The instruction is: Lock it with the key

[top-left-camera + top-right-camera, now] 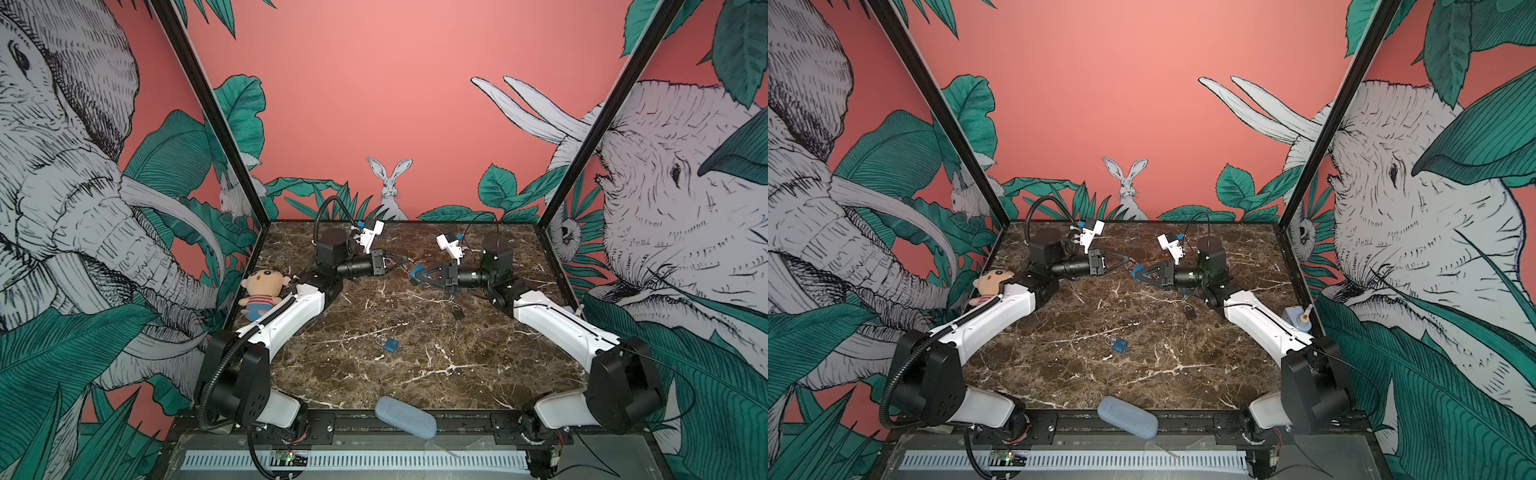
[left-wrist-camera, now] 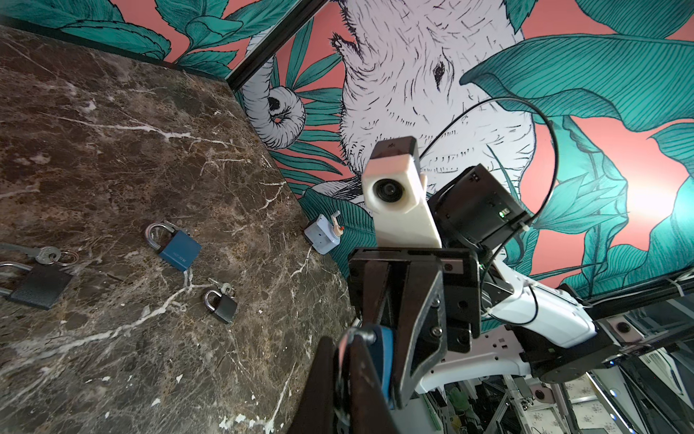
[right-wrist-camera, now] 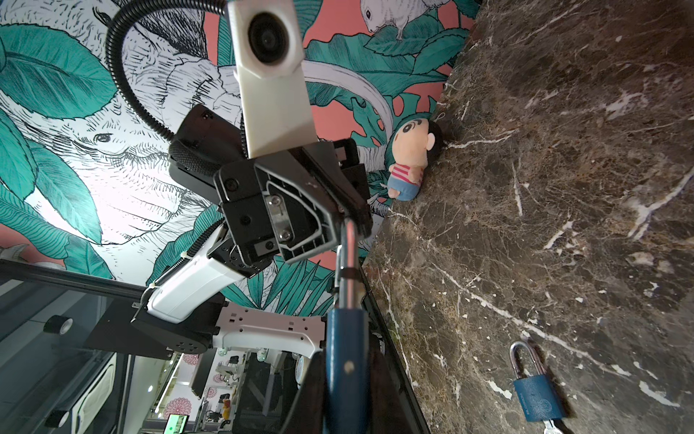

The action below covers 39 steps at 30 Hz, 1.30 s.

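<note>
My right gripper (image 3: 345, 366) is shut on the body of a blue padlock (image 3: 345, 349), held above the marble table (image 1: 374, 382) near the back middle. The padlock's steel shackle (image 3: 350, 255) points away from it toward my left gripper (image 2: 345, 347). That gripper is shut on the shackle's far end, with the blue body (image 2: 385, 355) just behind its fingers. In both top views the left gripper (image 1: 408, 262) and right gripper (image 1: 415, 273) meet tip to tip. The key for this padlock is hidden.
On the table lie another blue padlock (image 1: 390, 345) with a key in it, a small dark padlock (image 1: 457, 311) and a black padlock (image 2: 37, 287) with a key (image 2: 45, 255). A plush doll (image 1: 262, 291) sits at the left wall, a grey pouch (image 1: 405, 415) on the front edge and a small grey device (image 1: 1296, 318) at the right wall.
</note>
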{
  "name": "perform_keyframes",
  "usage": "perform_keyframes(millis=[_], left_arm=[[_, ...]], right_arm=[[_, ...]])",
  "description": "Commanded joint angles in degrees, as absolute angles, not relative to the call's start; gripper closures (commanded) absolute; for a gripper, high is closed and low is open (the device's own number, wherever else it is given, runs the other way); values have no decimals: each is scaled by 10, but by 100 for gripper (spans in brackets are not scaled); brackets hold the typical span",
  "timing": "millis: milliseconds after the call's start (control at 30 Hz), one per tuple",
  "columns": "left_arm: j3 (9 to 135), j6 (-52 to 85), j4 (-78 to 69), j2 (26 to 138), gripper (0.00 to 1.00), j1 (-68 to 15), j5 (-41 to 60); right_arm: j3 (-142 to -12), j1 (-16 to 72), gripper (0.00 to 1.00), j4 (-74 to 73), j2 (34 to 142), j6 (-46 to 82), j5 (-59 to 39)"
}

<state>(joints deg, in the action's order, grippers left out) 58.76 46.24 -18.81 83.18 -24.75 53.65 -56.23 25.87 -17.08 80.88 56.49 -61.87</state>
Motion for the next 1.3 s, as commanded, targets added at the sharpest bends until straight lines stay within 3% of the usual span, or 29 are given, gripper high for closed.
perform_keyframes(millis=[0,333,1267], left_arm=[[566,444,-169,848,100,-255,535],[555,436,-168,851,100,-258,537],[534,435,-163,842,100,-324,577]], right_arm=[[-579,280,100,-277,797,569,-649],[-576,282,100,-339,815,612,-647],[-592,284,100,-277,821,555,-609]])
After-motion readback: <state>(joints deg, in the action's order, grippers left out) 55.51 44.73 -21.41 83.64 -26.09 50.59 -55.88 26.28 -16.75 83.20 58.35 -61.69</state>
